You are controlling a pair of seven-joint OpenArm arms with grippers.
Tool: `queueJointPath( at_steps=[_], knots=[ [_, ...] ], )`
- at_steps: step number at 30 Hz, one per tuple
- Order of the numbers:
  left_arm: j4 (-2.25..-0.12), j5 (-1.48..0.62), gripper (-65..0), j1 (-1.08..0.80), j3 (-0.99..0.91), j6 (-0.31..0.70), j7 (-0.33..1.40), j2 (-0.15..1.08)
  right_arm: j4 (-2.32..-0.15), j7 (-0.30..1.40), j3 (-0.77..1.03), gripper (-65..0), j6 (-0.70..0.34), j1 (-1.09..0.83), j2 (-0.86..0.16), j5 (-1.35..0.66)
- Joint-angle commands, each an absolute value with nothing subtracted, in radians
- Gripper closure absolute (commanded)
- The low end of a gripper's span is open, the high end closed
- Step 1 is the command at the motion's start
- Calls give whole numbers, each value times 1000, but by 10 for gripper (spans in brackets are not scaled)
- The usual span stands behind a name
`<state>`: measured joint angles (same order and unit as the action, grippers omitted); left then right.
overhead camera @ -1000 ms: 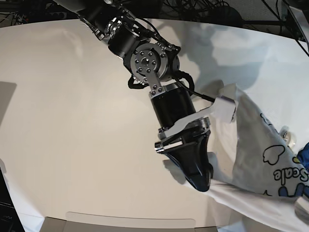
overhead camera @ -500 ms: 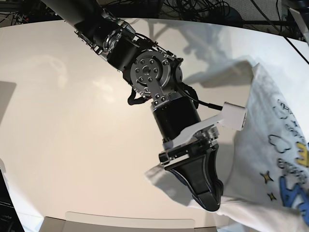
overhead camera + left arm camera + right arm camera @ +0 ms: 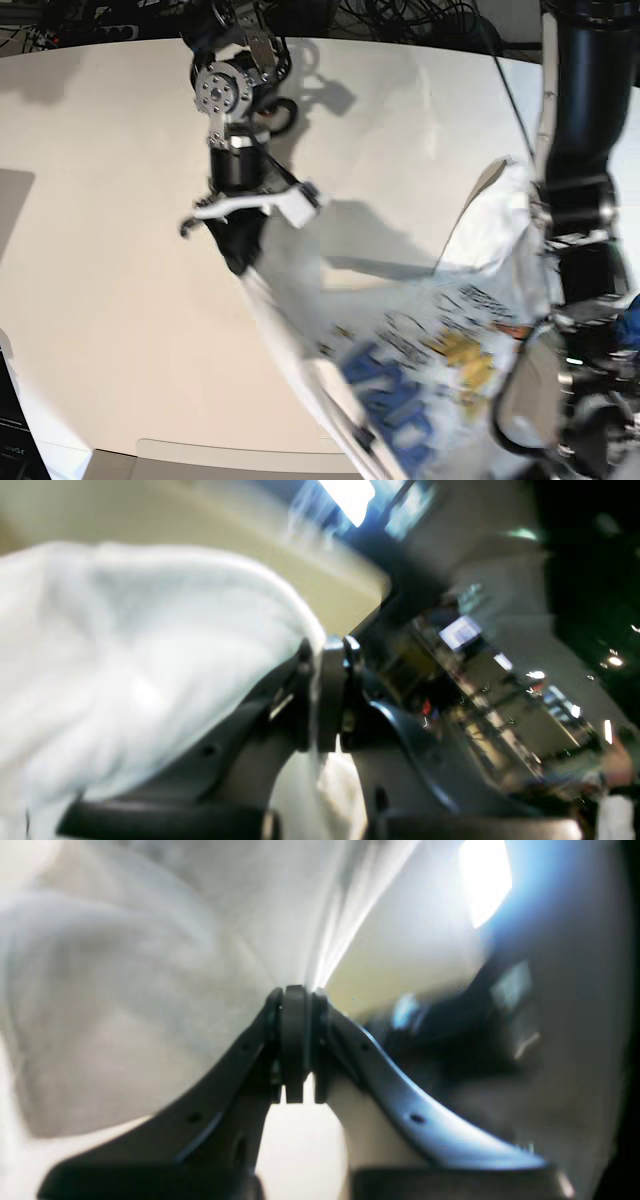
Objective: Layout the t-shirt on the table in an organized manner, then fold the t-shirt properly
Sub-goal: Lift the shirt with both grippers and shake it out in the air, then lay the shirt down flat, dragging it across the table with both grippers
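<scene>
Both pincers are clamped on the t-shirt [image 3: 420, 350]. Right gripper [image 3: 295, 1040] has its jaws pressed together on white cloth that fans out to its left. Left gripper [image 3: 325, 690] pinches another fold. Between them the printed shirt hangs stretched above the table [image 3: 110, 200].

White t-shirt [image 3: 400, 350] stretched aloft (lettering showing), off-white table [image 3: 100, 200]
</scene>
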<state>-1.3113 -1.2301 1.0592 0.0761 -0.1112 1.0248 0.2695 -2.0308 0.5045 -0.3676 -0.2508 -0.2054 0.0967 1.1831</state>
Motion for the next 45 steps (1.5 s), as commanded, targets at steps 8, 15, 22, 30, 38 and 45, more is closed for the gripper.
queueJointPath(
  at_steps=[8, 15, 22, 30, 38, 45],
  knots=[
    [-1330, -1026, 0, 895, 102, -101, 961, -39, -2054, 489, -179, 0, -242, -475, 120, 967],
    [-1214, -964, 0, 840, 357, -101, 707, -120, -2054, 489, -99, 0, -242, -664, 113, 756],
    [-1055, -966, 0, 835, 532, -101, 475, -154, -2055, 489, -48, 0, -246, -746, 27, 478],
    [-1244, -970, 0, 805, 306, -110, 552, -87, -2054, 499, 44, 0, -246, -631, -4, 277],
    [-1313, -970, 0, 806, 136, -110, 639, 18, -2054, 653, -216, 0, -249, -533, 1, 265],
    [-1305, -970, 0, 820, 119, -107, 647, 16, -2055, 673, -529, 0, -249, -458, -48, 265]
  ],
)
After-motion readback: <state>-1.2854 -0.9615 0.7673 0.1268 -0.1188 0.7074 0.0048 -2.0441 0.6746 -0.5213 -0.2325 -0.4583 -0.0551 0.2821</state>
